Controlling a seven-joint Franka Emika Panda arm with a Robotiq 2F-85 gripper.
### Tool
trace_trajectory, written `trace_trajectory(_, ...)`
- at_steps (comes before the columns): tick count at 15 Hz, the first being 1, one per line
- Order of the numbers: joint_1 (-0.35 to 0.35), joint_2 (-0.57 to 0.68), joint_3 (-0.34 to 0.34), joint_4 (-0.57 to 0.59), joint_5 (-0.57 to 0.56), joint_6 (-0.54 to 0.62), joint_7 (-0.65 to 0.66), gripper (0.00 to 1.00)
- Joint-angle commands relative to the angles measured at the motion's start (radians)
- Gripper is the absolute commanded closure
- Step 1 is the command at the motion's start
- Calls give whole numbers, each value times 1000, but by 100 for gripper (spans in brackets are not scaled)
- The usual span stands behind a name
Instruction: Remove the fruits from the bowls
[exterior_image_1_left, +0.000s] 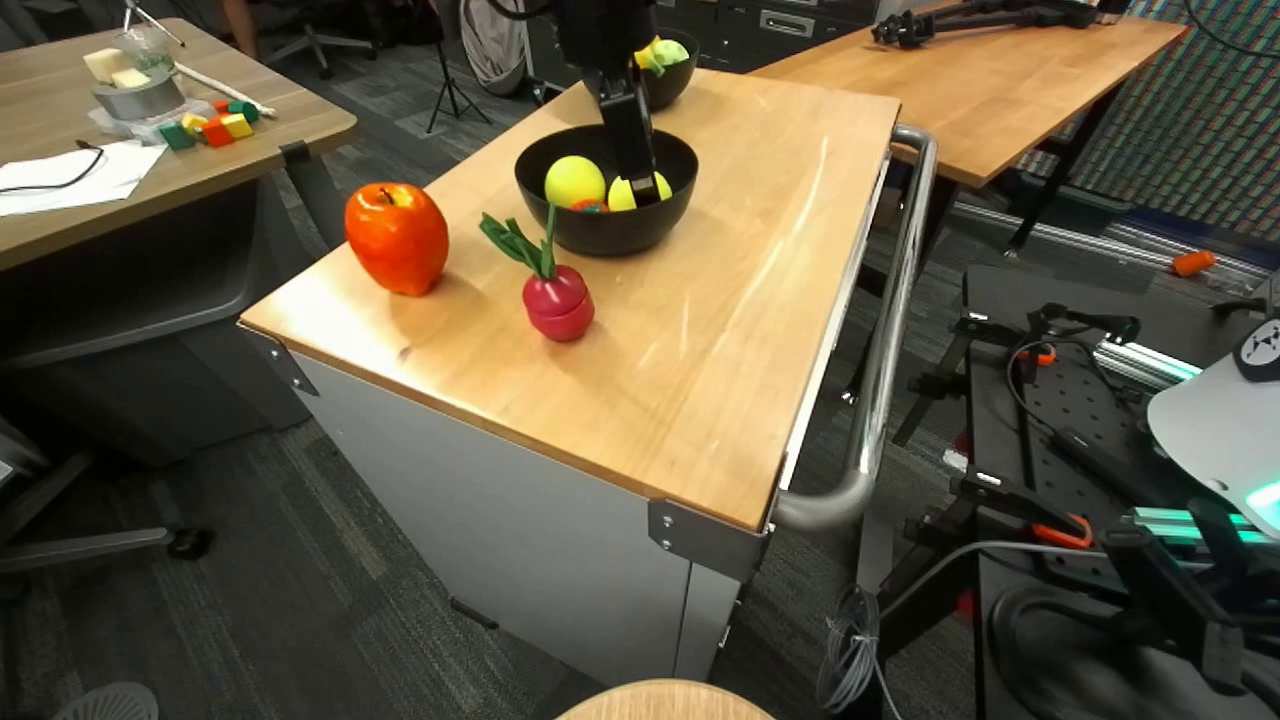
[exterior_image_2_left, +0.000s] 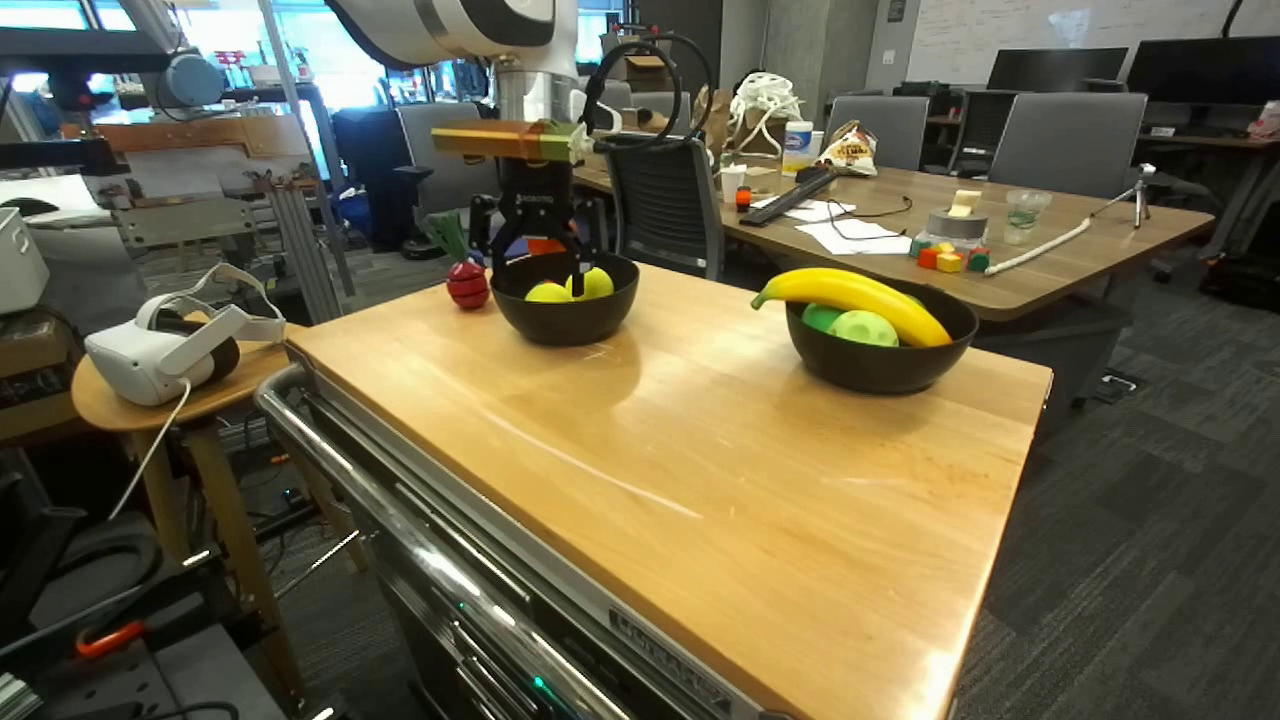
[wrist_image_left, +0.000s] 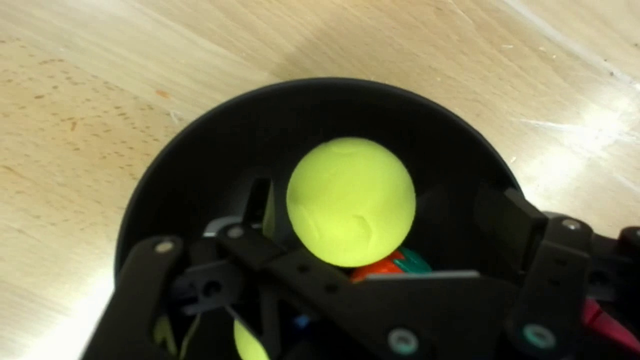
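Plainly, in an exterior view, the fingers (exterior_image_2_left: 577, 280) reach into the left bowl (exterior_image_2_left: 565, 325); they stand wide, a yellow-green ball (wrist_image_left: 351, 202) between them; a banana (exterior_image_2_left: 862, 296) lies across the right bowl (exterior_image_2_left: 880, 370).

The gripper (exterior_image_2_left: 537, 281) is black, with pale lettering (exterior_image_2_left: 535, 200) and round silver screws (wrist_image_left: 403, 341); above it, an orange-and-green bar (exterior_image_2_left: 500, 140), looping black cables (exterior_image_2_left: 598, 88), a silver collar (exterior_image_2_left: 525, 95), a white arm (exterior_image_2_left: 455, 30).

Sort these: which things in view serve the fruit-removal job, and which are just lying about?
Job: claw, black bowls, yellow-green balls, red-green piece, banana, light-green ball, red apple, radish
Lying about: VR headset, tape roll, coloured blocks, papers
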Motion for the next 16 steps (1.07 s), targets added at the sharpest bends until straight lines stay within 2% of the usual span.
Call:
trace_trajectory(1,-9,-14,-8,-35,-6,20,7,21)
trace_trajectory(2,-12,-9,-10,-44,-7,44,1,29)
trace_trajectory(3,-15,-7,-12,-50,-4,59,3,30)
trace_trajectory(7,-33,-20,-12,-69,14,106,-2,63)
trace_trajectory(8,-36,-27,-11,-70,19,115,-2,68)
trace_trajectory(12,-42,-66,-12,-71,17,151,-4,77)
trace_trajectory(14,-72,-112,30,-52,171,122,-119,77)
trace_trajectory(16,-64,-163,52,-37,262,78,-204,77)
